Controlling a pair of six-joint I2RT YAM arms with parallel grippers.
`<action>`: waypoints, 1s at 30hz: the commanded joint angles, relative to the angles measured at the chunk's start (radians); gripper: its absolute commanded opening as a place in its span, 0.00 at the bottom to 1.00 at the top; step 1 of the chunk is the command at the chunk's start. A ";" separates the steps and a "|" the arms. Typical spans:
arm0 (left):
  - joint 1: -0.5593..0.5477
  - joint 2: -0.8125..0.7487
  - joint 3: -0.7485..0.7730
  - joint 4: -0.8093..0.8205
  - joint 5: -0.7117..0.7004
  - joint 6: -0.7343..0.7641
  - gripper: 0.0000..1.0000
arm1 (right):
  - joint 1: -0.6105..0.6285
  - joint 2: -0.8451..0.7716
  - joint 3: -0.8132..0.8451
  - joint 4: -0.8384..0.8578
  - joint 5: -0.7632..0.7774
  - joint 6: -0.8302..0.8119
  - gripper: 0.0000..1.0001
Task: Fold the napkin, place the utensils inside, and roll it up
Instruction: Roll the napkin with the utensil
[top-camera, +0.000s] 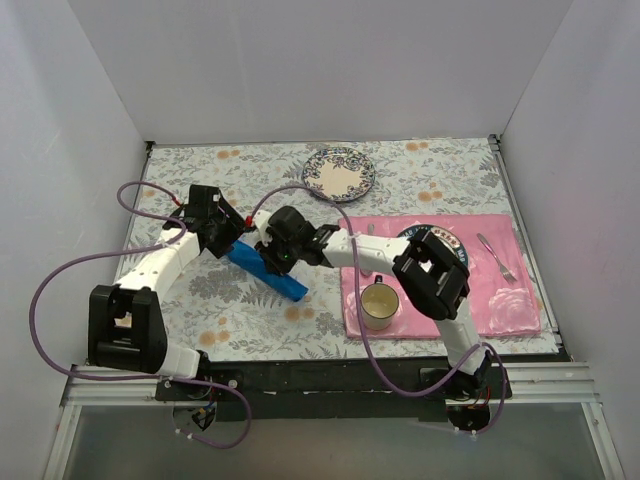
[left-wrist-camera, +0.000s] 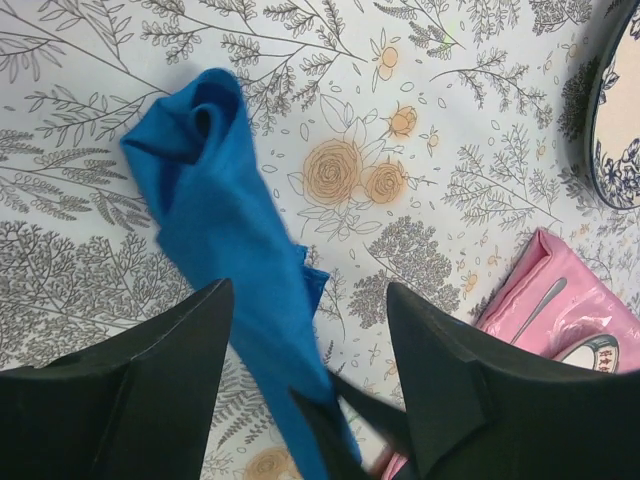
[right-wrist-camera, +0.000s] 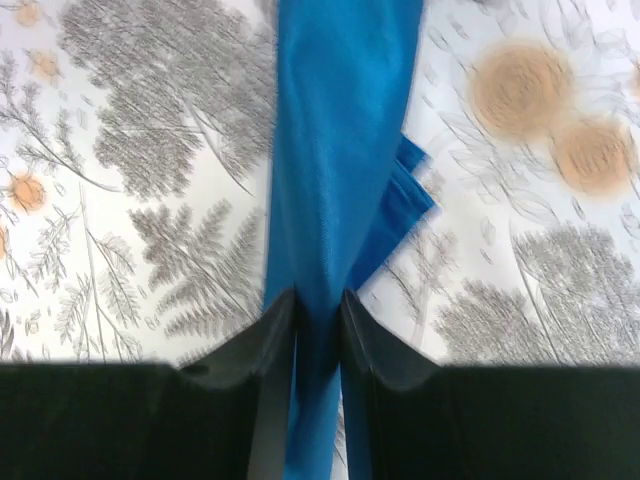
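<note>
The blue napkin (top-camera: 272, 272) lies as a long, narrow bundle on the floral tablecloth, left of the pink placemat. My right gripper (right-wrist-camera: 318, 300) is shut on it near its middle, and shows in the top view (top-camera: 268, 256). My left gripper (left-wrist-camera: 308, 292) is open, its fingers straddling the napkin (left-wrist-camera: 215, 210) without gripping; it sits just left of the right gripper (top-camera: 236, 244). A silver fork (top-camera: 497, 257) lies on the placemat's right part. Another silver utensil (left-wrist-camera: 540, 305) lies at the placemat's edge. Whether any utensil is inside the bundle is hidden.
The pink placemat (top-camera: 510, 300) holds a cream cup (top-camera: 379, 305) and a blue-rimmed plate (top-camera: 445, 238), partly under the right arm. A patterned plate (top-camera: 338, 172) stands at the back centre. White walls enclose the table on three sides.
</note>
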 joint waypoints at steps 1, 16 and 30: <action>-0.004 -0.100 0.045 -0.030 0.014 0.013 0.64 | -0.123 0.056 -0.014 -0.088 -0.239 0.133 0.30; -0.001 -0.106 -0.018 -0.048 0.083 0.011 0.63 | -0.128 0.036 0.015 -0.132 -0.253 0.107 0.51; 0.000 -0.106 -0.121 -0.027 0.157 -0.058 0.65 | -0.077 -0.015 0.052 -0.178 -0.154 0.093 0.83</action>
